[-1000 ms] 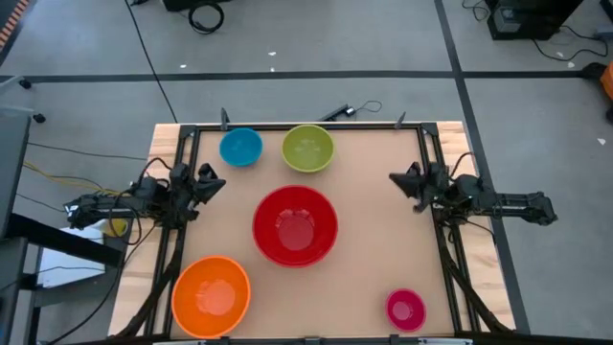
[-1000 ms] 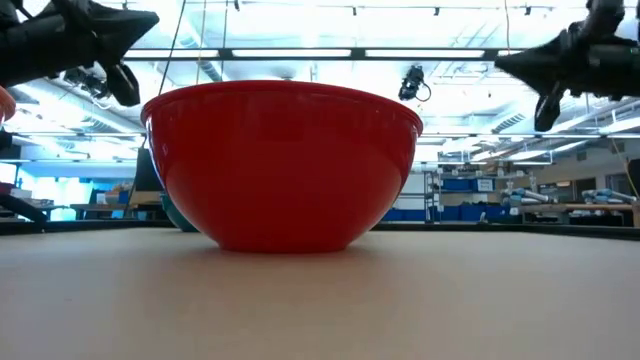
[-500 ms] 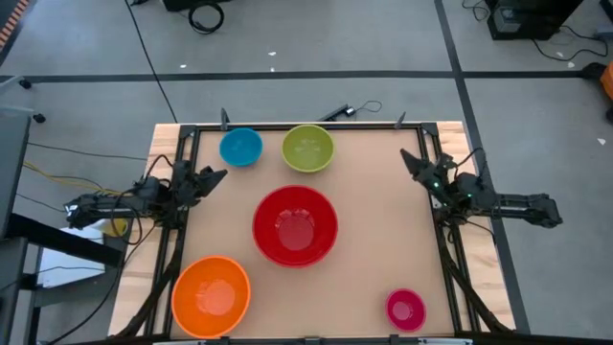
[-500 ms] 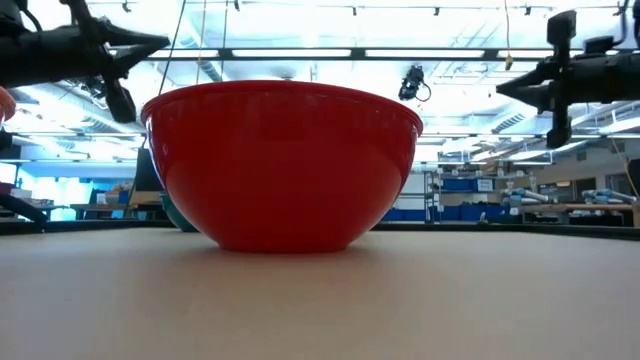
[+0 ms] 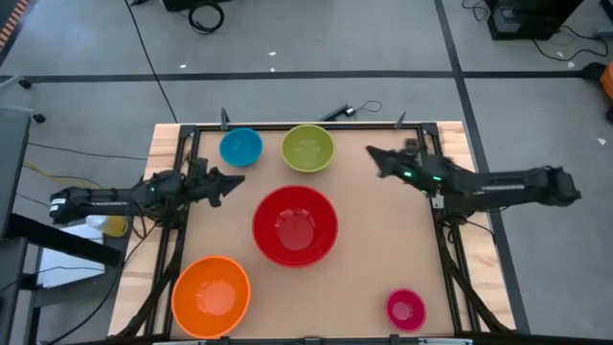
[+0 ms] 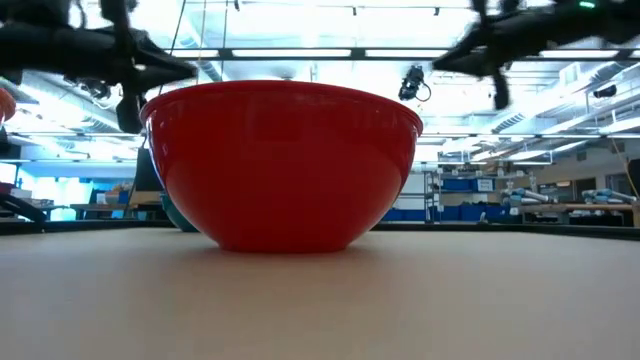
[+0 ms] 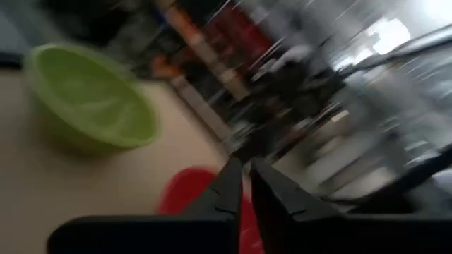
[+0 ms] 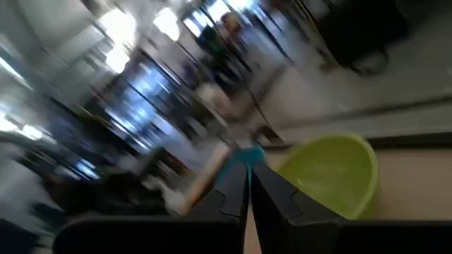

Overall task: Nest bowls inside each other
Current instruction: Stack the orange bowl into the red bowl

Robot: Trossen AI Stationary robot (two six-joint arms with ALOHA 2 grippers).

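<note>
A: High view, biggest first. Red bowl (image 5: 295,225) sat mid-table (image 5: 383,249), rim up, nothing inside. Stood large in the low view too. Rest?

B: Orange bowl (image 5: 211,295) at the lower-left corner of that view, well apart from red. Lime green bowl (image 5: 307,149) at the far edge beyond red, blue bowl (image 5: 240,147) near it on the left side, not touching. Pink bowl (image 5: 405,309) alone toward the lower-right corner. All upright, none nested yet.

A: Grippers?

B: Left gripper (image 5: 235,180) hung over the table between blue and red, touching neither. Fingers close together, only a slit between them in the left wrist view, nothing held. Right gripper (image 5: 372,153) hung near green on its right side, apart from it. Fingers together as well, empty.

A: Handling, as a guess?

B: Probably light, stiff plastic, not fragile. Glossy, so likely slippery under a pinch. No handles, so the rim wall looked like the only hold: one finger inside, one outside, jaws opened first.

A: Per bowl?

B: Red best left standing as the base. Orange wide, likely to tilt or swing if lifted by one edge, so worth gripping deep on the wall and keeping low. Green and blue easier, though near each other, so approach from the outer sides. Pink smallest, easiest pinch, but could skid if nudged.
</note>
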